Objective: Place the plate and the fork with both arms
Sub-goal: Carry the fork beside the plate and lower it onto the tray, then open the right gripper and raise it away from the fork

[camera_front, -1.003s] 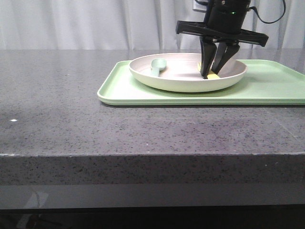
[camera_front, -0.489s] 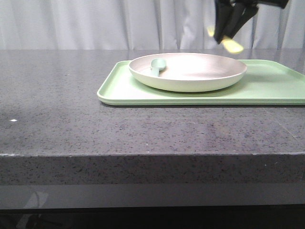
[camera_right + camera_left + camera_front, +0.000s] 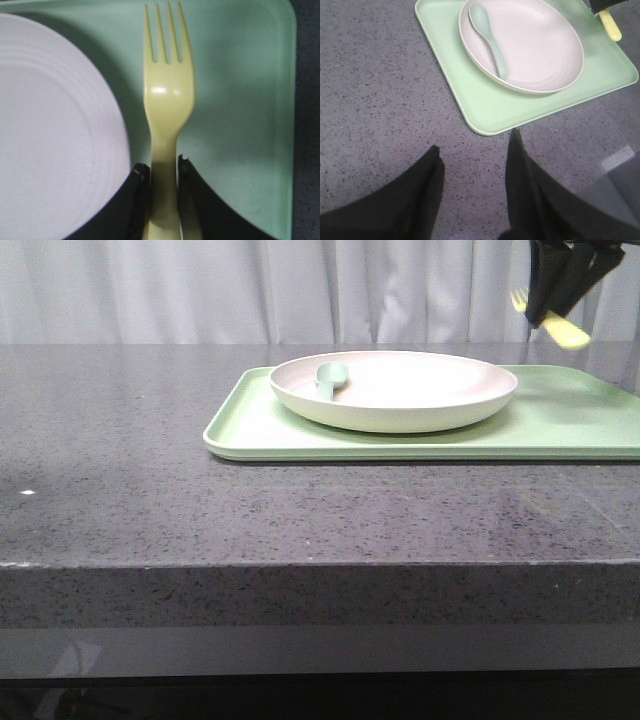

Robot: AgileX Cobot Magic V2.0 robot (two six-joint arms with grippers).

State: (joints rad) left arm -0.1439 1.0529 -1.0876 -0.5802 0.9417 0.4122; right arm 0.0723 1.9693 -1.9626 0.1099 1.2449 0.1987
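The off-white plate (image 3: pixel 400 392) sits on the light green tray (image 3: pixel 560 425), with a pale grey-green spoon (image 3: pixel 331 376) lying in it. My right gripper (image 3: pixel 545 312) is shut on the yellow fork (image 3: pixel 566 332) and holds it in the air above the tray's right part, to the right of the plate. In the right wrist view the fork (image 3: pixel 167 95) hangs over the tray beside the plate (image 3: pixel 55 130), gripped at its handle by my right gripper (image 3: pixel 164 171). My left gripper (image 3: pixel 474 146) is open and empty above the countertop near the tray's corner; the plate (image 3: pixel 540 47) and spoon (image 3: pixel 490 37) show there too.
The dark speckled countertop (image 3: pixel 150 440) stretches left of and in front of the tray. A white curtain (image 3: pixel 200 290) hangs behind. The counter's front edge (image 3: pixel 300 565) runs across the front view.
My right gripper has lifted the fork out of the plate and carried it up and to the right. The plate, spoon and tray have not moved.
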